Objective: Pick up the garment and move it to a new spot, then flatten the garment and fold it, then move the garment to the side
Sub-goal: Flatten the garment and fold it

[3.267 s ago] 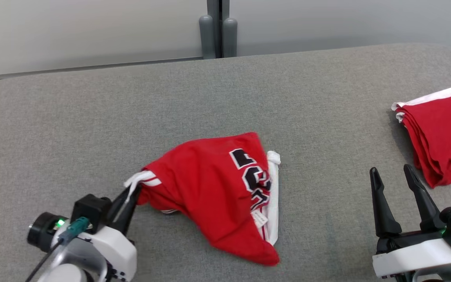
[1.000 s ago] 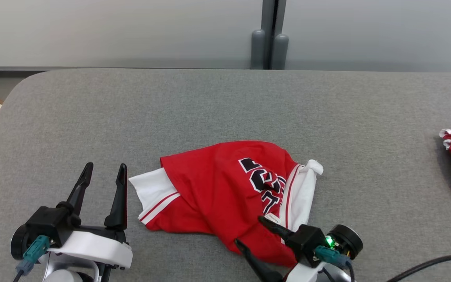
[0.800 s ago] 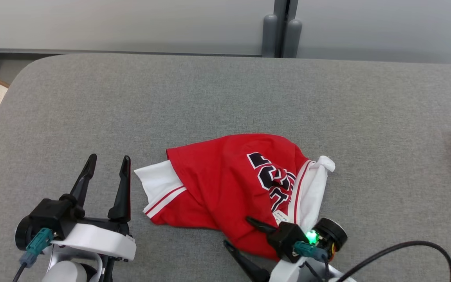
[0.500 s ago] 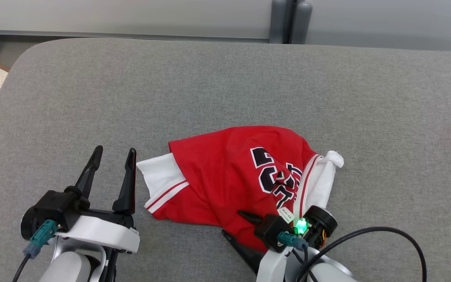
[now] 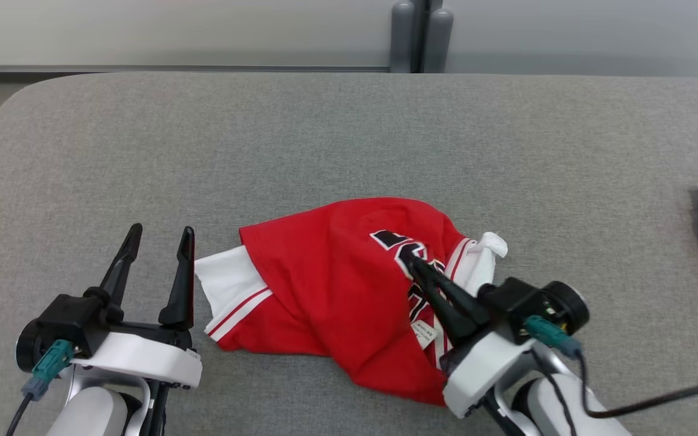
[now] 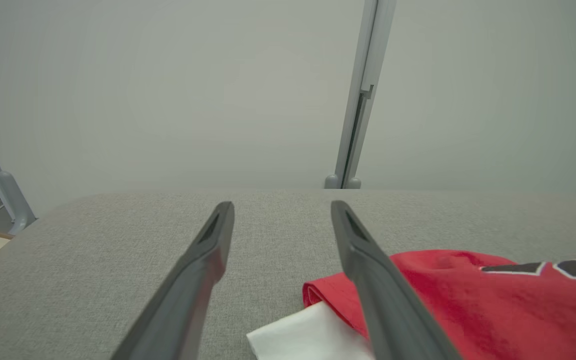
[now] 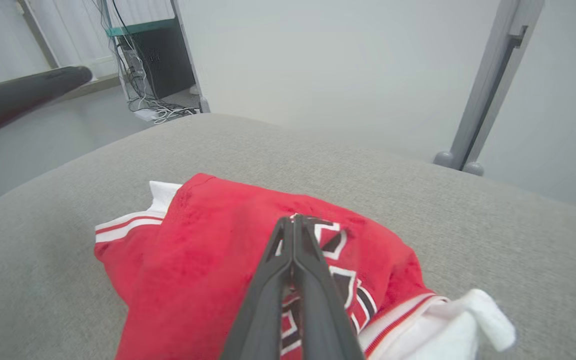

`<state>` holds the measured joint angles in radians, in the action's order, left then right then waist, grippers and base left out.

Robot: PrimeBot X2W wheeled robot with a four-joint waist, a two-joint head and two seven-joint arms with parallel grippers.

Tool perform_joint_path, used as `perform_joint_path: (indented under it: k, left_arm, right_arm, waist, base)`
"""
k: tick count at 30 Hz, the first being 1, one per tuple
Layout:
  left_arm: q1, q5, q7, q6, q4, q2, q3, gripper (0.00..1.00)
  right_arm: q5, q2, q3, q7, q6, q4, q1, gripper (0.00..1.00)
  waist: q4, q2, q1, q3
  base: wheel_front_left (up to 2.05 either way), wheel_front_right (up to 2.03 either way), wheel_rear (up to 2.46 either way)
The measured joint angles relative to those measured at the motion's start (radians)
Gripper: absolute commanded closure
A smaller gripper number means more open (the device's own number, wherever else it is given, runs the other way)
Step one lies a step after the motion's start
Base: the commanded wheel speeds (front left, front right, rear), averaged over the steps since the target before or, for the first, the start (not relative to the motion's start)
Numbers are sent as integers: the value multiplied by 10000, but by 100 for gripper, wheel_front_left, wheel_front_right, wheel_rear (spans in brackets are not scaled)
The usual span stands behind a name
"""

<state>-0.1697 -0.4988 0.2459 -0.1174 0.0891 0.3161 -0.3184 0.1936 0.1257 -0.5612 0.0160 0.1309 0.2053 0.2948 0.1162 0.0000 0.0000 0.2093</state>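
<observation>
Two grippers near the red garment [image 5: 325, 290]: left gripper [image 5: 162, 230] released, just beside its white hem [image 5: 228, 284]; right gripper [image 5: 406, 254] clenched, tips on its black lettering [image 5: 388, 239]

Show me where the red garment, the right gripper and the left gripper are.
red garment [image 5: 325, 284], head view, on the plain red cloth left of the lettering.
right gripper [image 5: 402, 254], head view, at its closed fingertips over the lettering.
left gripper [image 5: 162, 230], head view, midway between its open fingertips.

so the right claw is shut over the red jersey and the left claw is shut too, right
No, the left claw is open, fingers apart, as the left wrist view shows. The right claw is indeed shut over the red jersey.
</observation>
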Motion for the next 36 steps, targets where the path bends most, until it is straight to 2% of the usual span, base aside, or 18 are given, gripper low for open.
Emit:
perform_joint_path:
  k: [12, 13, 14, 15, 18, 19, 20, 21, 28, 36]
  left_arm:
    - [108, -17, 29, 0, 48, 134, 96, 0]
    - [135, -19, 50, 0, 50, 138, 92, 0]
    - [146, -19, 54, 0, 48, 144, 94, 0]
    - [149, -19, 54, 0, 48, 161, 104, 0]
    - [157, -35, 58, 6, 58, 194, 113, 0]
    - [158, -35, 58, 8, 65, 199, 115, 0]
    - [163, -35, 61, 12, 75, 201, 111, 0]
    - [166, -35, 69, 17, 88, 209, 113, 0]
    - [200, -29, 98, 4, 211, 221, 130, 0]
    - [923, -17, 113, -67, 382, 265, 113, 0]
  right_arm:
    - [-65, -491, 2778, -301, -2, -1578, -1421, 100]
    - [-119, -518, 2915, -307, -2, -1674, -1514, 96]
    - [-130, -531, 3012, -299, -2, -1770, -1579, 65]
    - [-201, -548, 3074, -291, -2, -1870, -1632, 50]
    - [-209, -598, 3246, -247, -2, -2042, -1763, 52]
    - [-209, -612, 3287, -249, -2, -2134, -1783, 34]
    - [-222, -623, 3313, -244, -2, -2178, -1786, 7]
    - [-257, -639, 3352, -196, -2, -2201, -1803, 0]
    - [-391, -690, 3747, -186, -2, -2359, -1966, 0]
    - [-612, -600, 4976, 140, -2, -2892, -3237, 0]
  waist:
    - [-350, 0, 0, -329]
    - [-373, 0, 0, -334]
    - [-392, 0, 0, -341]
    - [-414, 0, 0, -342]
    - [-451, 0, 0, -352]
    - [-455, 0, 0, -362]
    - [-460, 0, 0, -373]
    - [-466, 0, 0, -381]
    - [-519, 0, 0, -521]
    - [-753, 0, 0, -1308]
  base:
    - [0, 0, 0]
    - [0, 0, 0]
    - [0, 0, 0]
    - [0, 0, 0]
    - [0, 0, 0]
    - [0, 0, 0]
    - [0, 0, 0]
    - [0, 0, 0]
    - [0, 0, 0]
    - [0, 0, 0]
